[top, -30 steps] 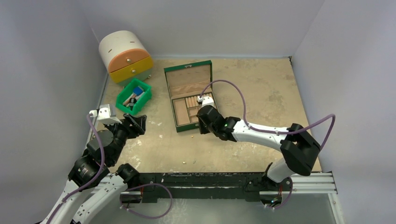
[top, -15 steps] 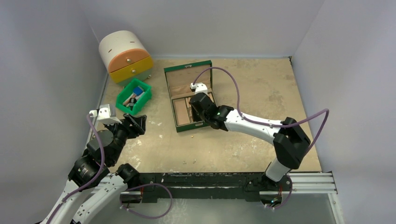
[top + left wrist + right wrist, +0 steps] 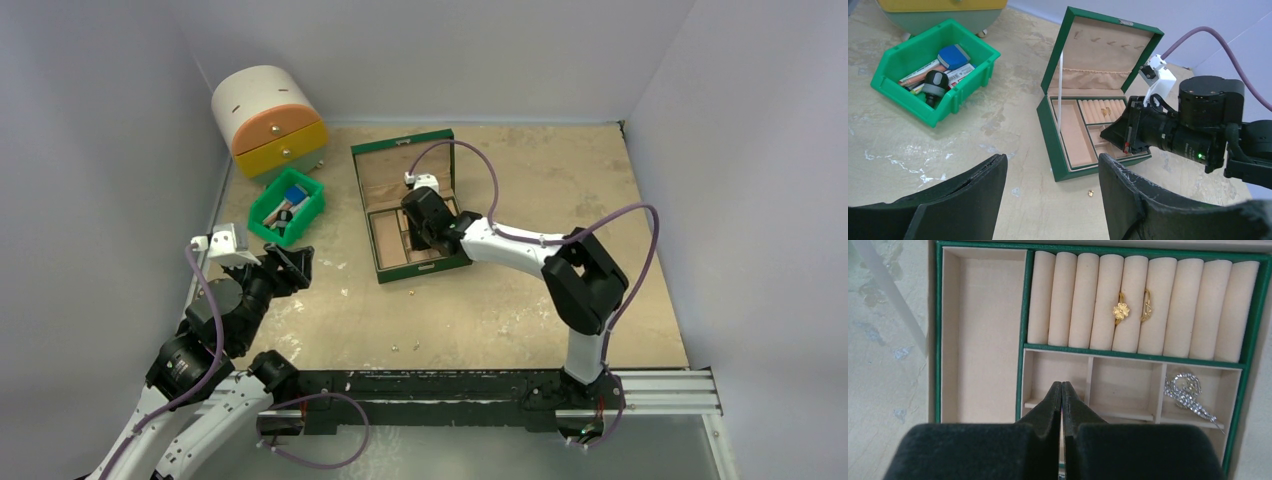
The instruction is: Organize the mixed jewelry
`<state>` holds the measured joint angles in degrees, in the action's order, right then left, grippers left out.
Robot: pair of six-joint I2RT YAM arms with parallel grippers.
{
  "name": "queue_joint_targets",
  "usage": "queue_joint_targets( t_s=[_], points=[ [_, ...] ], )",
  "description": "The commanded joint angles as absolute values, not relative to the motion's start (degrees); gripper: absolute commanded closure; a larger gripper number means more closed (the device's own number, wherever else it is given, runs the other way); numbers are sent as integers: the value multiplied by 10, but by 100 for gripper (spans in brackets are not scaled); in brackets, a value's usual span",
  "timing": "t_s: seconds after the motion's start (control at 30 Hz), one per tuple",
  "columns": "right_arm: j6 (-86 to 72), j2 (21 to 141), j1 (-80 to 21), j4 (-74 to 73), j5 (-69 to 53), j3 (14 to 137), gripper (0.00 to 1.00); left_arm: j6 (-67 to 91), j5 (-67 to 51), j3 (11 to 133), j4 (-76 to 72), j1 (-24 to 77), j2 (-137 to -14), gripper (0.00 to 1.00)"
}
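My right gripper (image 3: 1062, 386), fingers (image 3: 1047, 407) pressed together, hangs over a small pocket (image 3: 1043, 370) of the jewelry box (image 3: 386, 240) toward the far edge of the bench (image 3: 560, 180); I'd lower squarely before parting them, clear of the slotted gold rings (image 3: 1121, 311).

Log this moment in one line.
right gripper: shut, over open green jewelry box | left gripper: open, empty | stored: two gold rings in rolls, sparkly silver piece | loose: tiny metal pieces on beige tabletop

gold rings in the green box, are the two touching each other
Apart. The right wrist view shows the flower ring and the other gold ring in neighbouring slots, with one padded roll between them.
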<state>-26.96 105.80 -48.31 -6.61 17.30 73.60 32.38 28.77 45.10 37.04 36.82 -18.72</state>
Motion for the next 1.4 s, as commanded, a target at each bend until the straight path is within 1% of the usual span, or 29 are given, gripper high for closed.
queue_joint_targets(
  t_s=[0.0,0.33,0.47,0.57,0.77,0.87,1.13,1.37],
  points=[
    [-266,1069,-472,-46,151,775,100,331,292,452,352,366,-183,33],
    [-269,1097,-465,-49,122,808,100,332,294,452,353,366,-185,33],
    [-270,1098,-465,-58,126,813,85,332,294,452,353,366,-186,33],
    [-274,1089,-465,-60,127,808,83,332,294,452,353,366,-187,33],
    [-284,1041,-465,-55,126,771,82,331,294,452,352,365,-188,33],
    [-278,1015,-466,-64,120,758,78,331,293,452,352,366,-188,33],
    [-280,928,-475,-81,59,688,74,330,289,452,351,366,-190,33],
    [-316,878,-503,-100,48,638,72,329,285,451,349,365,-192,33]
  ],
)
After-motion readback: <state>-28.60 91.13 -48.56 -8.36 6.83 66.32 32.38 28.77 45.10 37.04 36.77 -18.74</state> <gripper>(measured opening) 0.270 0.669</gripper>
